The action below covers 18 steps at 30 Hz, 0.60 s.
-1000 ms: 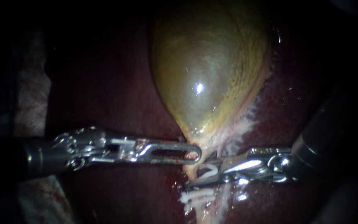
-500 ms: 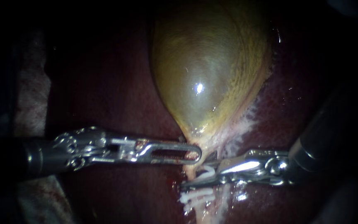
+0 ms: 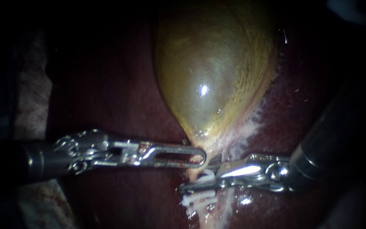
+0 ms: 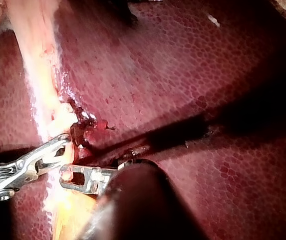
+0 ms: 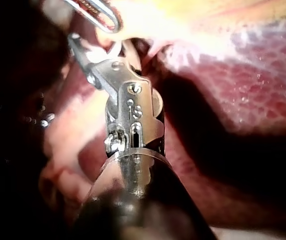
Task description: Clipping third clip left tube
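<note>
Endoscope view: glossy, yellow-green, pear-shaped gallbladder (image 3: 208, 80) on smooth dark red liver (image 3: 119, 97), tapering down to a pale neck. Below that neck, the thin, pale, fibrous left tube (image 3: 203, 217), long axis near vertical, pointing to the lower edge, with ridged white plastic clips (image 3: 196, 200) across it. Left instrument (image 3: 201, 157): flat, slotted steel jaws pressed together, pinching the gallbladder's neck. Right instrument (image 3: 188, 186): slim steel jaws closed on a further white clip (image 3: 207, 175), set crosswise on the tube just above the others. Left wrist view: honeycomb-textured liver, tube running away ahead of the slotted jaws, right instrument's tip alongside, at the tube. Right wrist view: hinged steel wrist on a dark shaft, jaws reaching to the pale tissue, the slotted loop just beyond.
</note>
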Each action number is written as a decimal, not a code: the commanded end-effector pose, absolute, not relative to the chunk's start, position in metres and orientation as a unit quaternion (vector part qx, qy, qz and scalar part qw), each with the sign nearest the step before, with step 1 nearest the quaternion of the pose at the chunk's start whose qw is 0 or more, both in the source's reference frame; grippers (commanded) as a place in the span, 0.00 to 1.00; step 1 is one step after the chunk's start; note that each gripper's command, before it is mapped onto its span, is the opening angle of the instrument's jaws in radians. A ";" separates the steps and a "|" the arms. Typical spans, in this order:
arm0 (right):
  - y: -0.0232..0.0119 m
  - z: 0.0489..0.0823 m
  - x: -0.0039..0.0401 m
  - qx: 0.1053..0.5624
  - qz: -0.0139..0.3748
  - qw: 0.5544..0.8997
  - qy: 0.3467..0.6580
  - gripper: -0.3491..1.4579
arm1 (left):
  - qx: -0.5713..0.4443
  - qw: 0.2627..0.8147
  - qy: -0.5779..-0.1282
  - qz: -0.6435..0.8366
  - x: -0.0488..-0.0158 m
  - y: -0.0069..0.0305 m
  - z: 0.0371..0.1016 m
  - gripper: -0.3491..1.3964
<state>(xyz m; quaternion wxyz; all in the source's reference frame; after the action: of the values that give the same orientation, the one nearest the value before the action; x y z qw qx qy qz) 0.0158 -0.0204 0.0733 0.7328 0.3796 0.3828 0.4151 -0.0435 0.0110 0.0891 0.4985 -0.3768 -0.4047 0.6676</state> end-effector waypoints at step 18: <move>-0.0203 0.0741 0.0173 0.383 0.418 0.723 0.394 0.46 | -0.377 0.498 -0.405 0.668 -0.0435 0.0109 0.0891 0.00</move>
<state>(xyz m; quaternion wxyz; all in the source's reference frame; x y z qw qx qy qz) 0.0173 -0.0203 0.0742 0.7231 0.3827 0.3941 0.4187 -0.0435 0.0109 0.0891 0.4983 -0.3769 -0.4048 0.6677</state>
